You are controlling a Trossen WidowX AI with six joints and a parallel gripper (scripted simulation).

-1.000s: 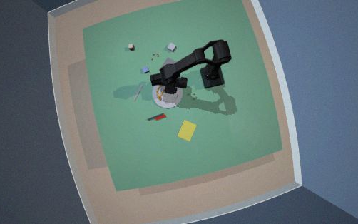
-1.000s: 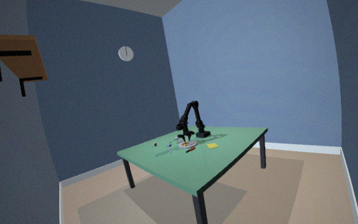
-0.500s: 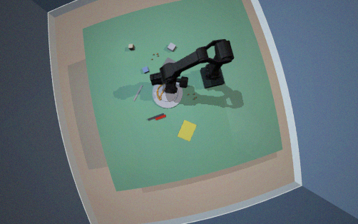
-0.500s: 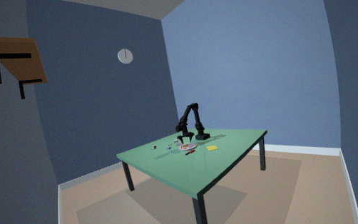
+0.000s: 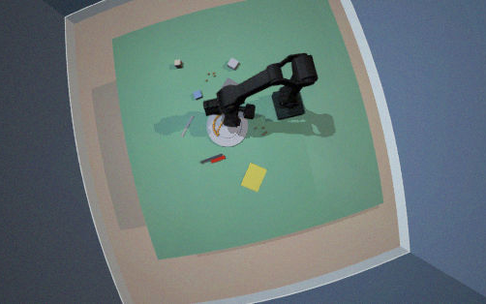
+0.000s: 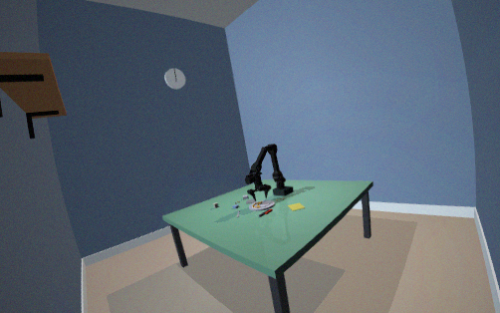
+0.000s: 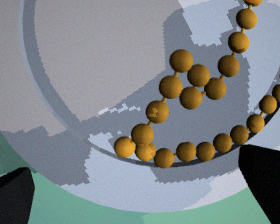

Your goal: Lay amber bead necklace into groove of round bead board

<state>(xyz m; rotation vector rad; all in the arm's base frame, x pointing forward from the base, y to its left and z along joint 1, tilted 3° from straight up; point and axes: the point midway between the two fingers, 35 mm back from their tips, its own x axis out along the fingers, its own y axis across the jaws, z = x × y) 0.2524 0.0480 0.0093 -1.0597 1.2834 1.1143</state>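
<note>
Black 2-finger parallel gripper (image 5: 240, 119) (image 6: 259, 198) (image 7: 138, 169): fingers wide apart, nothing between them, positioned over the round pale bead board (image 5: 227, 141) (image 6: 271, 207) (image 7: 186, 197). Amber bead necklace (image 5: 217, 125) (image 6: 257, 204) (image 7: 191, 97): on the board; 1 curved run of beads follows the groove near the rim, while another run crosses the inner face and bunches into a small zigzag. At 1 end of the curved run, beads crowd together beside the groove. Whether the far part is seated appears uncertain, since the wrist view cuts it off. Surroundings on the green tabletop (image 5: 191, 203) (image 6: 271, 244): yellow flat square (image 5: 254, 177) (image 6: 296, 206) near the board; red-and-dark slender tool (image 5: 213, 159) (image 6: 266, 212) also near it; small blue block (image 5: 197, 95) (image 6: 235, 206) on another side, well apart from the yellow square.
</note>
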